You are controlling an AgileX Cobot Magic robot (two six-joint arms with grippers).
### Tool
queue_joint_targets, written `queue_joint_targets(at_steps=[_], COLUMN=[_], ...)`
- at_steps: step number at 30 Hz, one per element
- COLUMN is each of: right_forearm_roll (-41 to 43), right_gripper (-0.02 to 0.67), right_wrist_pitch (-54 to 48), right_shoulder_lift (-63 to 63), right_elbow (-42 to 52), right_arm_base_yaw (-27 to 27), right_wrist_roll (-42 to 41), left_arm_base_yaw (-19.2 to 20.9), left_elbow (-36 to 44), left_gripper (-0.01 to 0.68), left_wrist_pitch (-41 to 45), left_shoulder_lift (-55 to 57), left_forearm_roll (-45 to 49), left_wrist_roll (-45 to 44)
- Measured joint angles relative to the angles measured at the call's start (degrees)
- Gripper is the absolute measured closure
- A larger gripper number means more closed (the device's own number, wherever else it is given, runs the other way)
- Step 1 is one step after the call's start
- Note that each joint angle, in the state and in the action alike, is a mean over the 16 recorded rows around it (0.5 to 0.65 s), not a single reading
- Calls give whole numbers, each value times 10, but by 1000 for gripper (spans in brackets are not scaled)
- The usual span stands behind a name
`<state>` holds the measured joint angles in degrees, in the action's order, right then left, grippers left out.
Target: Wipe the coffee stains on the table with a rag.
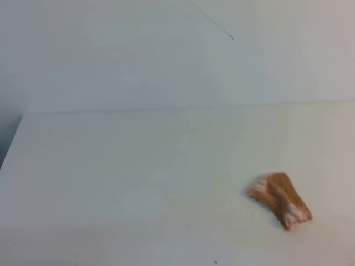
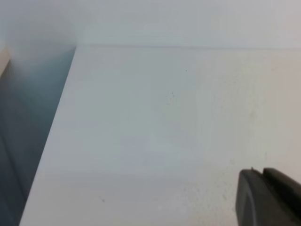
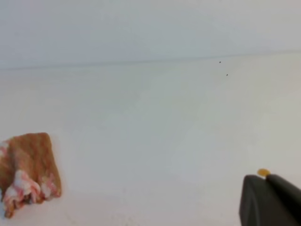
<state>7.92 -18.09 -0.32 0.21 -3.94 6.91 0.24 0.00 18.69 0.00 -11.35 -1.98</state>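
Observation:
The rag (image 1: 280, 198), orange-brown with whitish-pink fringe, lies crumpled on the white table (image 1: 111, 166) at the front right. It also shows at the lower left of the right wrist view (image 3: 28, 167). No blotch of coffee stains shows in any view; only a tiny orange speck (image 3: 263, 172) sits just past my right gripper (image 3: 266, 178). That gripper is shut and empty, well right of the rag. My left gripper (image 2: 262, 172) has its dark fingers together over bare table (image 2: 141, 117). Neither gripper appears in the high view.
The table's left edge (image 1: 11, 145) drops to a dark gap (image 2: 28, 141). A pale wall (image 1: 166, 55) rises behind the back edge, with a thin wire hook (image 1: 231, 37) on it.

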Motion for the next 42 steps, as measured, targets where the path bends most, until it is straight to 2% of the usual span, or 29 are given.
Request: queue_joint_targets(at_steps=[42], right_forearm_roll=[-1], right_gripper=[652], right_wrist_pitch=[12], right_shoulder_lift=[-8], right_elbow=[9], right_arm_base_yaw=[-4], right_wrist_roll=[-4], left_arm_base_yaw=[0], left_elbow=[0], left_gripper=[674], left_wrist_pitch=[0], left_shoulder_lift=[0], left_forearm_roll=[0], left_wrist_roll=[0])
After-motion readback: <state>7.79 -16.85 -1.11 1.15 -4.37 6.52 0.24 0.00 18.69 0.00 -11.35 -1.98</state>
